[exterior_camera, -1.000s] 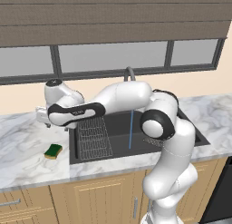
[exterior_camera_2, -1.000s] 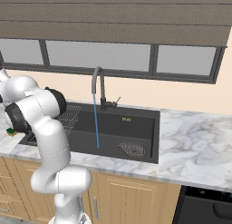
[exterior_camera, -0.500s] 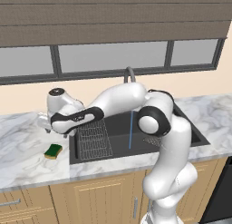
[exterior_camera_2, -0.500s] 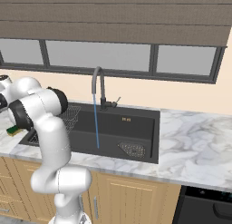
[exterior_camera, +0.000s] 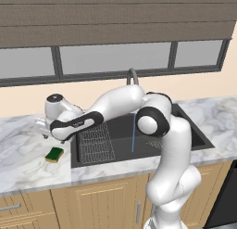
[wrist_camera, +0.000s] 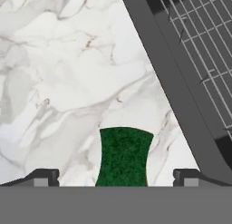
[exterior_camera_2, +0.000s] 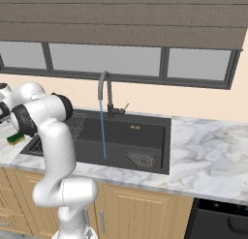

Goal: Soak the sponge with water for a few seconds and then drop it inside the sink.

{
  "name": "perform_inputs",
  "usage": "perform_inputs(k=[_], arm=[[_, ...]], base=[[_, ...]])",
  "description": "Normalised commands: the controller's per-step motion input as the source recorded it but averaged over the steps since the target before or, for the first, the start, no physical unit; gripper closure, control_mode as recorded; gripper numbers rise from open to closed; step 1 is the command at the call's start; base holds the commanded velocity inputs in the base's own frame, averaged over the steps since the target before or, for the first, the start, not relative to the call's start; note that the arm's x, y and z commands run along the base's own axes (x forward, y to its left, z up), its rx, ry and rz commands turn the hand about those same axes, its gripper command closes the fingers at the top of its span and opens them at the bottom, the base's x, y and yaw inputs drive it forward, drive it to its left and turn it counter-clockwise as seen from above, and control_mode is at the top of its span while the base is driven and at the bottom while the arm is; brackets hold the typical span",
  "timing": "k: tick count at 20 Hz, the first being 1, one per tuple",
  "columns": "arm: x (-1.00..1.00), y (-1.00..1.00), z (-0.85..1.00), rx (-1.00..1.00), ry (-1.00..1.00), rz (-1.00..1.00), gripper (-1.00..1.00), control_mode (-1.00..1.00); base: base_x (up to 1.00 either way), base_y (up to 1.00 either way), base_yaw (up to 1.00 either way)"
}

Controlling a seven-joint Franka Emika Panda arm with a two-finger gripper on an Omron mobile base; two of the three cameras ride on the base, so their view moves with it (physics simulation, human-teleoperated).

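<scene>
We are holding the gripper (wrist_camera: 116, 178) wide open above the sponge (wrist_camera: 123, 156), which is lying green side up on the marble counter (wrist_camera: 68, 73), just beside the sink (exterior_camera: 139, 137) rim. We are judging it light, soft and compressible; we are planning to pinch its two long sides.

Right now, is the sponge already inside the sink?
No, the sponge lies on the marble counter, left of the sink.
</scene>
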Motion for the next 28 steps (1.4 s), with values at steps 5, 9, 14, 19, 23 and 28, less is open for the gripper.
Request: perform_inputs(k=[5, 9, 14, 19, 23, 28], arm=[[0.00, 0.05, -0.06, 0.00, 0.00, 0.00, -1.00, -1.00], [0.00, 0.02, -0.28, 0.00, -0.01, 0.00, -1.00, -1.00], [0.00, 0.01, -0.31, 0.00, -0.01, 0.00, -1.00, -1.00], [0.00, 0.00, -0.35, 0.00, -0.01, 0.00, -1.00, -1.00], [0.00, 0.05, -0.31, 0.00, 0.00, 0.00, -1.00, -1.00], [0.00, 0.10, -0.28, 0.00, 0.00, 0.00, -1.00, -1.00]], base=[[0.00, 0.00, 0.00], [0.00, 0.00, 0.00], [0.00, 0.00, 0.00], [0.00, 0.00, 0.00], [0.00, 0.00, 0.00], [0.00, 0.00, 0.00]])
